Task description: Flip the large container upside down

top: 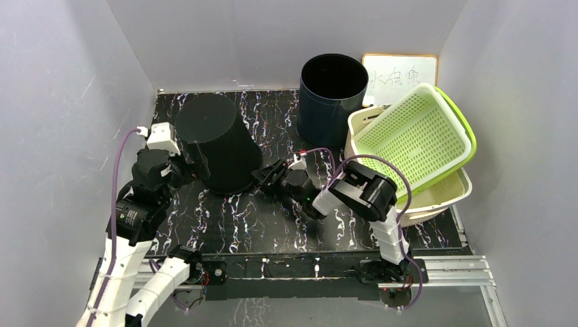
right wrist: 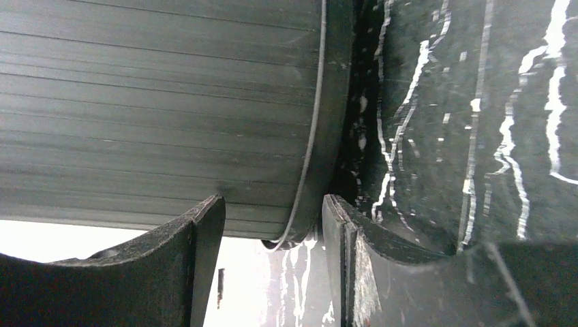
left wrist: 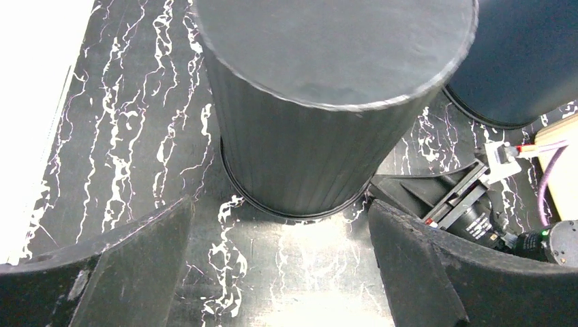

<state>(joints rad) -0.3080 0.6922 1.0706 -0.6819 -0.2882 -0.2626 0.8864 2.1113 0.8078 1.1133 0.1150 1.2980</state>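
Note:
The large container (top: 219, 142) is a ribbed black bin standing mouth-down on the marbled table, its flat base on top. My left gripper (top: 195, 161) is at the bin's left side. In the left wrist view it (left wrist: 279, 272) is open, and the bin (left wrist: 320, 109) stands just beyond its fingertips, with only table between them. My right gripper (top: 270, 178) lies low at the bin's lower right edge. In the right wrist view it (right wrist: 272, 262) is open, and the bin's rim (right wrist: 334, 136) reaches the gap's far end without being clamped.
A dark blue bin (top: 332, 95) stands upright at the back. A green basket (top: 416, 136) is tilted inside a cream basket (top: 450, 194) on the right. A whiteboard (top: 399, 71) leans on the back wall. Grey walls close in the table on three sides.

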